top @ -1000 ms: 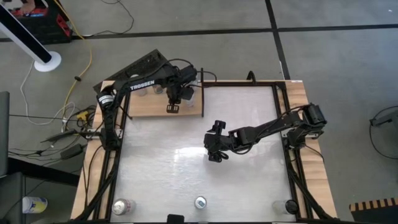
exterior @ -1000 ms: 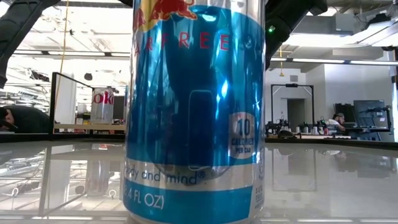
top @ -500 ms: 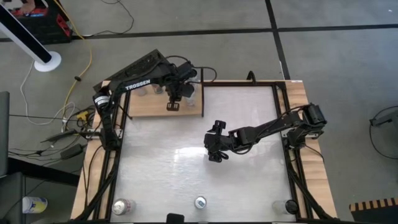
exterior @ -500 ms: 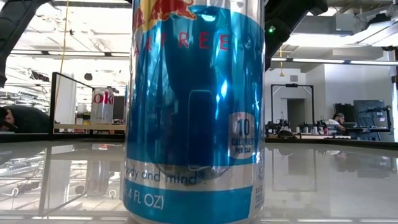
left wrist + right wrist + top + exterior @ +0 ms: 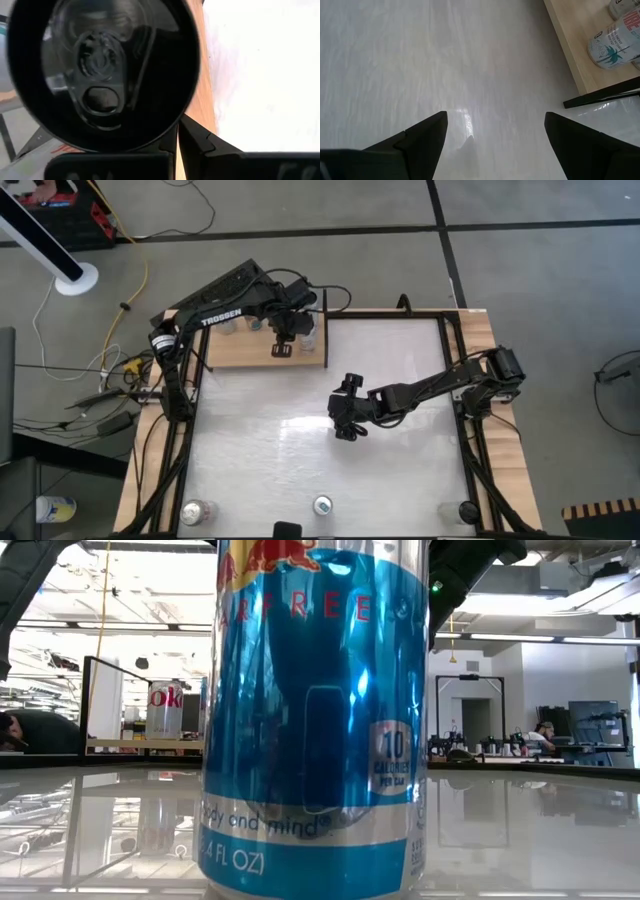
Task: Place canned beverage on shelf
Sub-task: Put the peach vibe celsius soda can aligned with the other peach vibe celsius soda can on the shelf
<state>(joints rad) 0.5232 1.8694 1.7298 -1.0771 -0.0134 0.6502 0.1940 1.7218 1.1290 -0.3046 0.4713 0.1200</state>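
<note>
Where far edge runs, shelf (image 5: 262, 351): pale, grained wood.

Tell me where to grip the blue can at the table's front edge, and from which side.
Probably its smooth round wall, about mid-height: the blue can stands upright. Come from the table's middle, where the open right pincer hovers, fingers straddling the can.

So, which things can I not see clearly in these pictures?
- Low view: the blue can hides the middle of the table behind it.
- Left wrist view: a dark can top blocks the shelf.
- High view: the left gripper covers cans on the shelf.
</note>
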